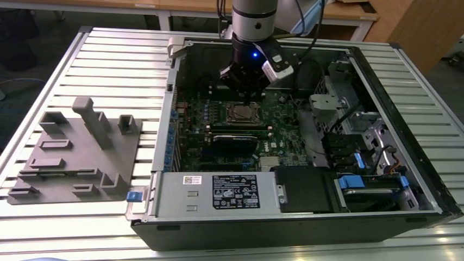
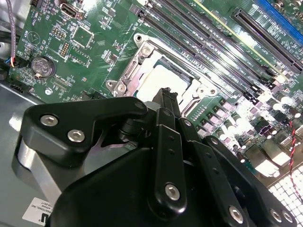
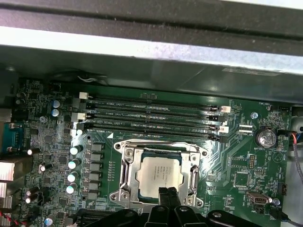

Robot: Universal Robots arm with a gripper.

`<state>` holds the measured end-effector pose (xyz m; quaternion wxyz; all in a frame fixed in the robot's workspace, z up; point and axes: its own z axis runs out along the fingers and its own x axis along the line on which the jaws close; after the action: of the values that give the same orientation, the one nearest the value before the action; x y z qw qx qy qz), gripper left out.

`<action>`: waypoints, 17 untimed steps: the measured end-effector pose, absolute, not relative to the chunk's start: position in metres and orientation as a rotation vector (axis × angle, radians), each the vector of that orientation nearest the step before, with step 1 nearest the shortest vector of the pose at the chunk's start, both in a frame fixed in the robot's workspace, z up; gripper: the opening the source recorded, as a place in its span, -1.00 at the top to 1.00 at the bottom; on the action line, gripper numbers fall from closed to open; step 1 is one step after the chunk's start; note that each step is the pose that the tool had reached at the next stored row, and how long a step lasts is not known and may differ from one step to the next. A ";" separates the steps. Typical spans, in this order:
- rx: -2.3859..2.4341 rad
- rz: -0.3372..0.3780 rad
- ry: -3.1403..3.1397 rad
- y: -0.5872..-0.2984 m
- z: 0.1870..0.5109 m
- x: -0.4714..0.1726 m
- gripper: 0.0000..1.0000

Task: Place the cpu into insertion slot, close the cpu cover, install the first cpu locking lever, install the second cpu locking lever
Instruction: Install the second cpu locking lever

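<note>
We found the fingers [image 3: 169, 197] drawn together into a narrow tip with nothing held between them, poised at the near edge of the cpu [image 3: 160, 175], low in the centre of the first wrist view. Whether the tip actually touched the chip we could not tell.

The cpu lay flat inside the insertion slot [image 3: 130, 163], its dull silver face up, so we judged the first step done. The cpu cover [image 3: 160, 152] appeared lowered around the chip, its frame bordering the silver face on all sides; we judged it closed or very nearly so. The state of the two locking levers could not be made out, so we counted both as outstanding.

In the exterior view the gripper [image 1: 250, 100] hung over the socket in the upper middle of the frame, inside the open computer case [image 1: 290, 228], which rested on the slatted tabletop [image 1: 108, 60].
</note>
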<state>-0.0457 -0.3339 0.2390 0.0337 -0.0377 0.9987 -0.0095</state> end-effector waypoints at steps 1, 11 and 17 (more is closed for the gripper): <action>-0.116 -0.029 3.072 -0.334 0.239 -0.046 0.79; -0.182 -0.027 3.068 -0.334 0.239 -0.046 0.79; -0.282 -0.024 3.060 -0.334 0.239 -0.046 0.79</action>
<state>-0.0457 -0.3339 0.2390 0.0342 -0.0916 0.9952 -0.0077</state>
